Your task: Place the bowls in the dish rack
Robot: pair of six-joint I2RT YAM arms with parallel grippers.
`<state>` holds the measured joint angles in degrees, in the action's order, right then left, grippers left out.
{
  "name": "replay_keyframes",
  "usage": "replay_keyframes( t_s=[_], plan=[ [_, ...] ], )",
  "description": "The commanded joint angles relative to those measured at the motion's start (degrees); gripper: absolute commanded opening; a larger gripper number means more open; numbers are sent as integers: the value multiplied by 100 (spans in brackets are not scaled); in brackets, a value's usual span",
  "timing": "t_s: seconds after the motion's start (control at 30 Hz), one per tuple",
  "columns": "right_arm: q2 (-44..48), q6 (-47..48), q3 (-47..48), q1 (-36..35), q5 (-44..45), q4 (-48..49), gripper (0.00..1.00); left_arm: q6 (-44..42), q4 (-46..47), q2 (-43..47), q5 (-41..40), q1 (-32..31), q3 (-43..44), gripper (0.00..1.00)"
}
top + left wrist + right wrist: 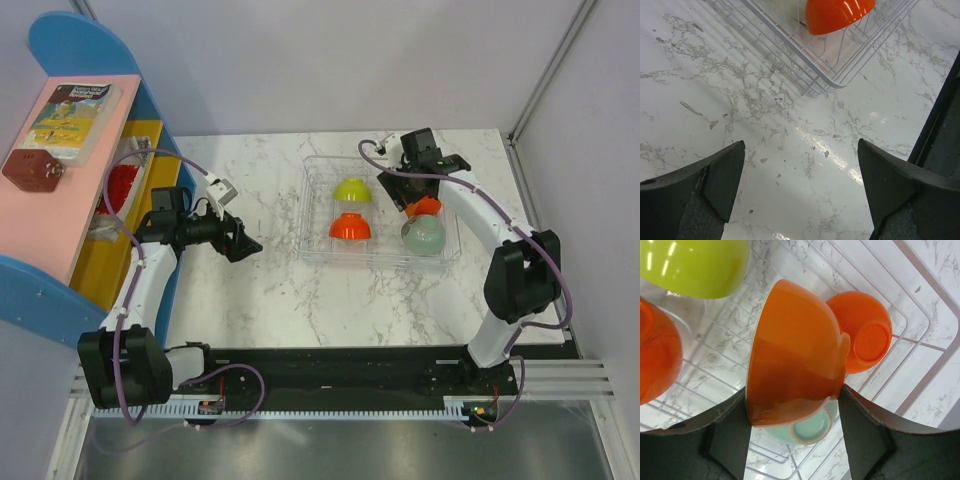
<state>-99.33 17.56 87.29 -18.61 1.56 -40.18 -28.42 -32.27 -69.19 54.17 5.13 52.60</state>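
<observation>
Fingers [725,440] of the right gripper [792,400] are seen clamped on either side of an orange bowl [795,355], which is held on edge above the dish rack [920,355]; beneath the held bowl a mint bowl [807,430] is partly hidden, and whether the two touch cannot be told; just beside it a second orange bowl [865,335] is turned with its foot ring toward the wrist camera; a lime bowl [695,265] and a third orange bowl [655,360] are seen further left inside the rack. No writing is found on the bowls or the rack.

From above, the right arm is seen bent outward at the elbow over the right side of the table [260,300], its forearm brought back inward to the rack's far right part and its wrist pointed downward.

The left gripper [800,150] is spread wide with nothing between its fingers [715,180]; it is held over bare marble, near the rack's corner but apart from it; the left forearm is pointed toward the back of the table, its wrist turned rightward toward the rack.

On the pink top of a blue shelf unit [60,200] at the left a book [70,120] is laid flat; printing is visible on its cover but is too small to be read.
</observation>
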Motion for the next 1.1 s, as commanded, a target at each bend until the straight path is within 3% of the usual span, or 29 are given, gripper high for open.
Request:
replay_keyframes(
  t_s=[0.0, 0.37, 0.7, 1.07],
  plan=[
    [-209, 353, 289, -230, 915, 537, 0, 12, 248, 99, 208, 24, -30, 100],
    [-500, 959, -281, -1038, 2655, 1276, 0, -5, 283, 81, 199, 32, -48, 100],
    [-860, 1214, -704, -1364, 3411, 1785, 0, -14, 283, 90, 208, 24, -66, 100],
    [-974, 1557, -1055, -1619, 3614, 1927, 0, -23, 292, 72, 199, 32, -66, 100]
  ],
)
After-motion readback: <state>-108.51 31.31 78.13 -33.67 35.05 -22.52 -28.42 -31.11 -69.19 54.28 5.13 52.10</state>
